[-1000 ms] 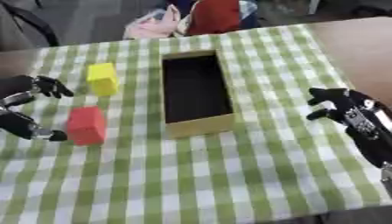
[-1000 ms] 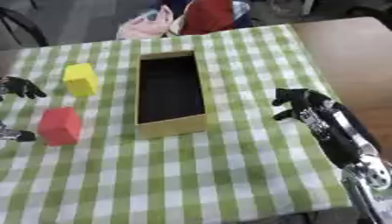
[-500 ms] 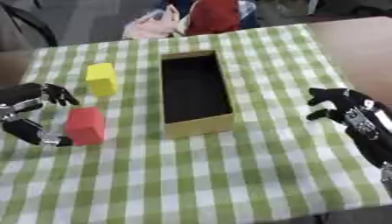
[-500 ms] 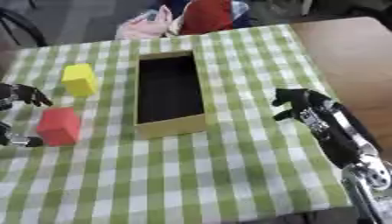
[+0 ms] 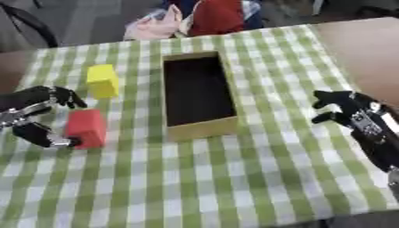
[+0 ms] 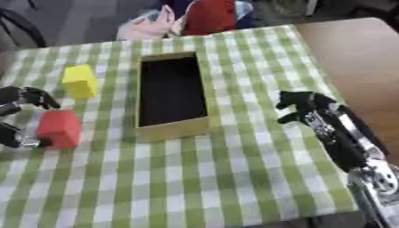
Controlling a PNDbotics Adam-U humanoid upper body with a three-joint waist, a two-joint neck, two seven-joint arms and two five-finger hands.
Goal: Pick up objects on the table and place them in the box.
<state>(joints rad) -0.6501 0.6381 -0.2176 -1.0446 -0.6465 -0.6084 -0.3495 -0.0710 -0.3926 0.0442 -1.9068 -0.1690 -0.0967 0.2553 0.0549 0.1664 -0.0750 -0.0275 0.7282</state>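
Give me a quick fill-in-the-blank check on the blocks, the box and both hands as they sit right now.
1. The left hand is closing around the ____ block.
2. The yellow block sits on the checked cloth, to the ____ of the box.
3. The inside of the box holds ____ blocks.
4. The right hand holds ____.

Missing words: red; left; no; nothing

I see a green-and-white checked tablecloth (image 5: 234, 178) over most of the brown table (image 5: 366, 49), bare wood at the right. At the far edge a red bag-like thing (image 5: 217, 17) sits just beside pink cloth (image 5: 156, 26); can't tell more.
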